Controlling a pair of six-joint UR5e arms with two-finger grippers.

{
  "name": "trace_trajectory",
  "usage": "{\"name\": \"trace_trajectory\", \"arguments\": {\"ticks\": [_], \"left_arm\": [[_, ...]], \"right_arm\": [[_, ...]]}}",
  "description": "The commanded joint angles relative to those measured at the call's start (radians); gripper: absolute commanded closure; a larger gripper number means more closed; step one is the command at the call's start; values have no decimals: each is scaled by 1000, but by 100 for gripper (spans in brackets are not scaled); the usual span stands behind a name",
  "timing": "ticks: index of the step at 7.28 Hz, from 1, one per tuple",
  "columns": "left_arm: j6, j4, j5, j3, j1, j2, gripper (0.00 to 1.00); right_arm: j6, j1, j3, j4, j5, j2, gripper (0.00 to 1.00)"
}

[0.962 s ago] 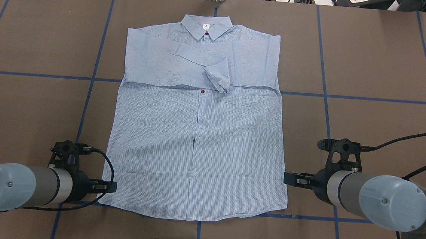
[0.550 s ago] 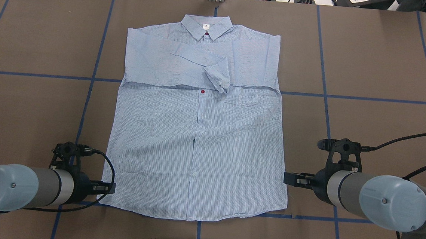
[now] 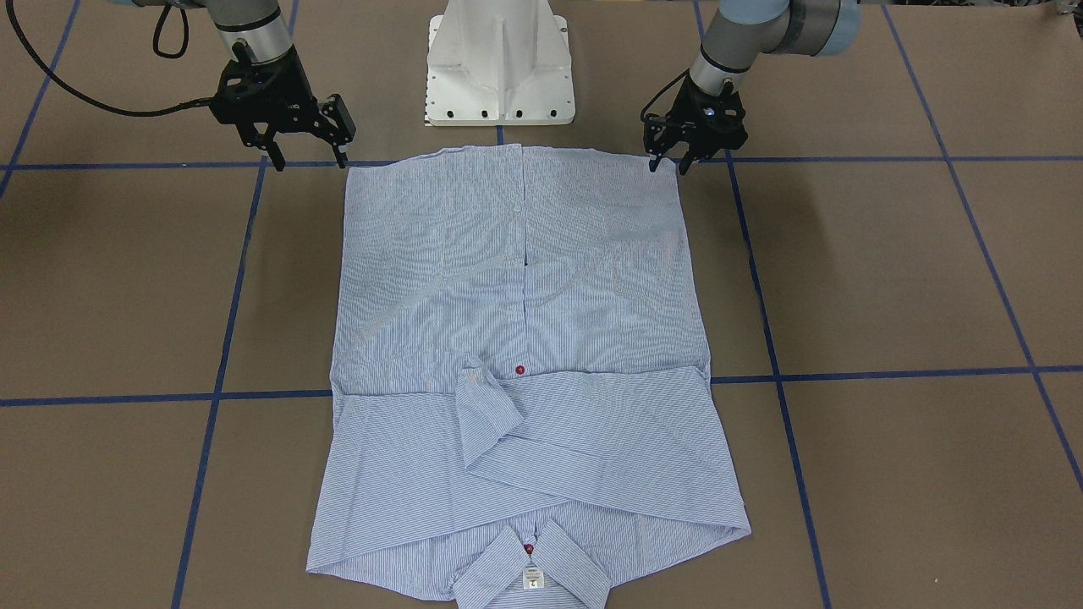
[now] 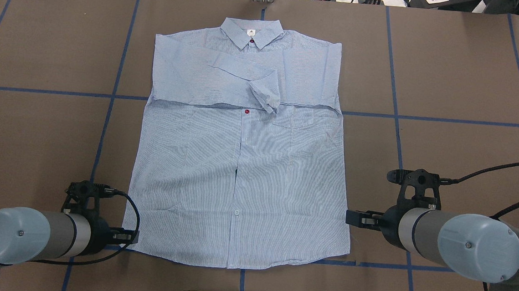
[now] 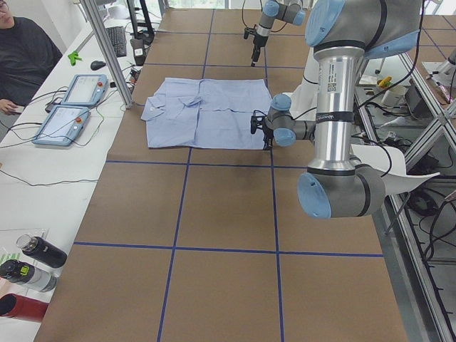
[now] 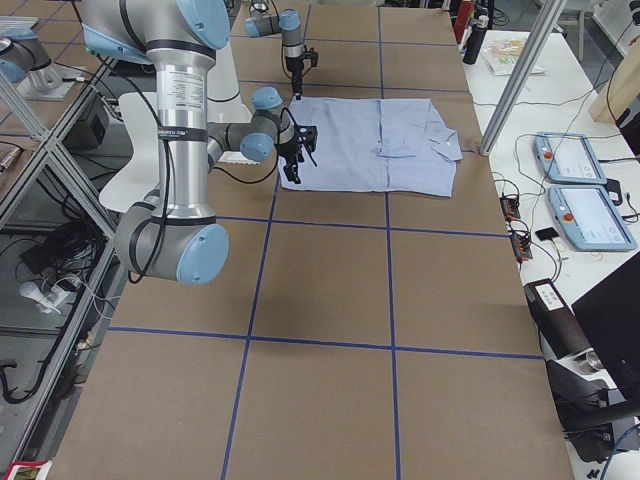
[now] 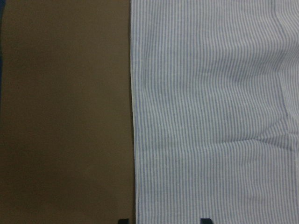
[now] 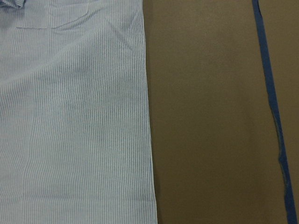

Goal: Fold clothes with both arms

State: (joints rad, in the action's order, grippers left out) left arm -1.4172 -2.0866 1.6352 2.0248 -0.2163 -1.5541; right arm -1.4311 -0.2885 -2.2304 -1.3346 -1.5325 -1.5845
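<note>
Though right gripper (image 3: 310, 162) unmoved, left gripper (image 3: 666, 167) now nearer the hem corner of the shirt (image 3: 525, 296), both with jaws apart.

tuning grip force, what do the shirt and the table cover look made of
Shirt: thin woven cloth, probably cotton, matte; fine stripes and soft creases show. Table cover: brown matte sheet, perhaps paper or card; it lies flat and shows no glare.
</note>
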Motion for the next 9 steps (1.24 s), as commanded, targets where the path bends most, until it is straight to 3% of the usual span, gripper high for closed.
{"name": "trace_trajectory", "arguments": {"ticks": [1, 3, 5, 7, 9], "left_arm": [[0, 28, 0, 0, 8, -6, 50], [-5, 28, 0, 0, 9, -6, 58], [-37, 28, 0, 3, 18, -6, 100], [-92, 30, -2, 9, 32, -6, 100], [-94, 30, -2, 20, 31, -6, 100]], "right_arm": [[0, 0, 0, 0, 2, -2, 0], [0, 0, 0, 0, 3, -3, 0], [0, 0, 0, 0, 3, -6, 0], [-2, 14, 0, 2, 2, -21, 0], [-3, 32, 6, 187, 5, -136, 0]]}}
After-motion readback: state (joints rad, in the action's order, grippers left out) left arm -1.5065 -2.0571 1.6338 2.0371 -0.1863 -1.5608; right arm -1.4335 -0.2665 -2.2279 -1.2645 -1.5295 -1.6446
